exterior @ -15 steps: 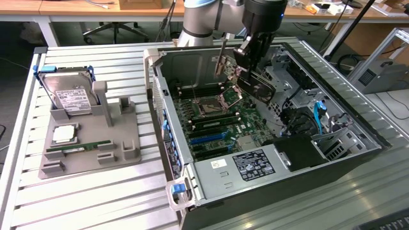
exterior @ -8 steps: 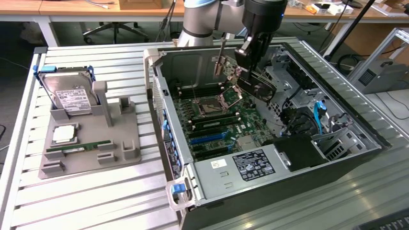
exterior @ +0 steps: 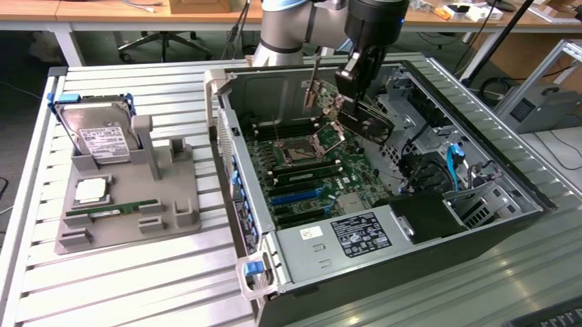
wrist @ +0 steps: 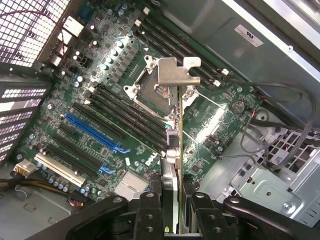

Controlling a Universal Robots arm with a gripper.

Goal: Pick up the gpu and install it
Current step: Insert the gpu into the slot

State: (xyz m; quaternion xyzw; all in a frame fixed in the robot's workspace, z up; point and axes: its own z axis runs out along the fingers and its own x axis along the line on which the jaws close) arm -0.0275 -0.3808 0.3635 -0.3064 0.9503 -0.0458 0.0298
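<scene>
**Item:** gpu, held edge-on between the closed fingers. It hangs over the motherboard inside the open case, not yet seated in any slot.

**Risks, as we judge:**
- Card tilts in the grip & misses the blue slot.
- Metal bracket catches a case wall.
- Loose black cables snag nr. the card.

**Hard to make out:**
- Card's contact edge, since we see it edge-on.
- Which slot it lines up w/; we can't tell.
- Finger bases are cut off at the frame edge.
</scene>
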